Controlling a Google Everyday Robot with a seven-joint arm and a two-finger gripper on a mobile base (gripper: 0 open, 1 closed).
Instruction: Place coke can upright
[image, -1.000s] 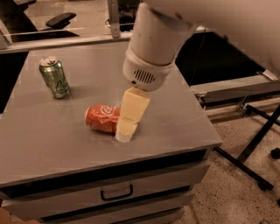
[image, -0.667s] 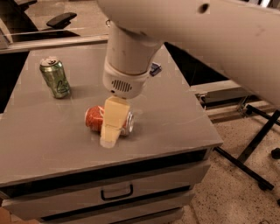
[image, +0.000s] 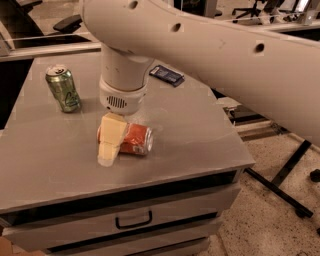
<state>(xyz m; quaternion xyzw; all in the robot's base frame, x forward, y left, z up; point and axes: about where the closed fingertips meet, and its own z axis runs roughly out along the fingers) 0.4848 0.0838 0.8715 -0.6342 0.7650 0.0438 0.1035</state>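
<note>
The coke can (image: 135, 139) is red-orange and lies on its side near the middle of the grey cabinet top (image: 200, 130), its silver end facing right. My gripper (image: 112, 144) hangs straight down from the big white arm. Its cream-coloured lower part hangs above the tabletop in front of the can and covers the can's left part. The rest of the gripper behind the can is hidden.
A green can (image: 63, 88) stands upright at the back left of the cabinet top. A dark blue flat packet (image: 167, 75) lies at the back, right of the arm. The cabinet has a drawer with a handle (image: 133, 219) below. Chair legs stand on the floor to the right.
My gripper has moved left from the can's right end across it to its left part, and has come lower. The can's silver end now shows. The green can has not moved.
</note>
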